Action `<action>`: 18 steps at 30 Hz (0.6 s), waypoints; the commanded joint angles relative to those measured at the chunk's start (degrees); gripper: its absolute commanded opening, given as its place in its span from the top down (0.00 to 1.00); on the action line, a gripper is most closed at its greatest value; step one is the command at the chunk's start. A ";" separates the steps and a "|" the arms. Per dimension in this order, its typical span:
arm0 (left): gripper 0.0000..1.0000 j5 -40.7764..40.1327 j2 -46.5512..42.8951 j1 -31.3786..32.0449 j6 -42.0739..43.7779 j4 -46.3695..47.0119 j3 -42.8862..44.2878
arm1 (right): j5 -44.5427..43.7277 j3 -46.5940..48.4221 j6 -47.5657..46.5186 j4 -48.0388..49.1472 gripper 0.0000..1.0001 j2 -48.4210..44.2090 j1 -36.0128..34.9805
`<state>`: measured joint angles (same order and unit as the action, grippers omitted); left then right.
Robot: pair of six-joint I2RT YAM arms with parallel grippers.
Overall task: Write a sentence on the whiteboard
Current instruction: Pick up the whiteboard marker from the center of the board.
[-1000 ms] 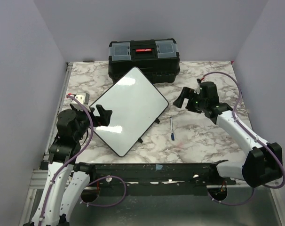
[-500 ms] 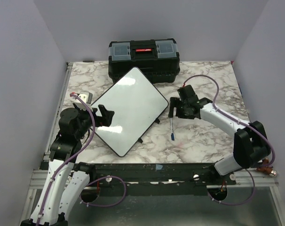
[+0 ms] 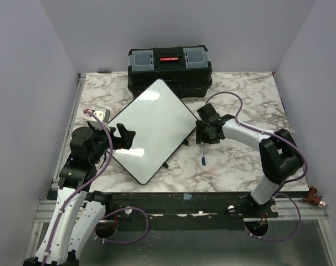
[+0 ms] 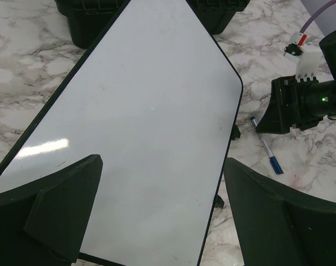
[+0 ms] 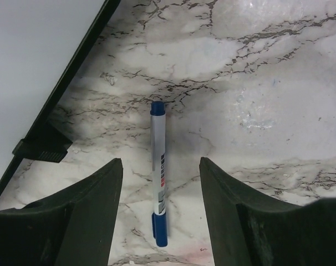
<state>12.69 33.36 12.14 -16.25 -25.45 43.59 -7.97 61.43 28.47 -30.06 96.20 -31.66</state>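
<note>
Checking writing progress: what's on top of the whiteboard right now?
Nothing written: the whiteboard shows blank white with glare. The open left gripper hides a patch near its left edge, so that part is unseen.

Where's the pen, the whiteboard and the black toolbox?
pen [image 5: 158, 166], right wrist view, middle of its barrel.
whiteboard [image 3: 154, 124], top view, middle of its white face.
black toolbox [image 3: 169, 67], top view, on its lid.

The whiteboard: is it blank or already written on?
Blank. The whiteboard shows only glossy white and a light reflection; no letters are visible.
</note>
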 commanded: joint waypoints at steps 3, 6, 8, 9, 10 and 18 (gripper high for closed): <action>0.07 0.94 -0.37 0.34 0.68 0.55 0.07 | -1.97 1.52 0.06 0.85 0.47 3.88 -0.42; 0.07 0.94 -0.29 0.34 0.69 0.59 0.07 | -1.85 1.33 -0.04 1.22 0.53 5.15 -0.51; 0.07 0.96 -0.20 0.42 0.69 0.65 0.01 | -2.15 1.19 -0.05 1.32 0.55 5.62 -0.67; 0.07 0.93 -0.11 0.38 0.76 0.66 0.00 | -2.23 1.07 -0.11 1.44 0.58 5.82 -0.68; 0.07 0.94 -0.01 0.42 0.78 0.63 0.00 | -2.18 0.91 -0.06 1.58 0.61 5.93 -0.72; 0.07 2.49 0.29 0.56 1.04 1.40 -0.41 | -1.24 -1.10 1.16 2.90 0.99 3.93 -0.75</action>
<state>12.73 33.50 12.16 -15.92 -25.43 43.59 -8.69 61.73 28.53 -28.64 100.95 -31.94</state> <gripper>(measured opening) 0.929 0.093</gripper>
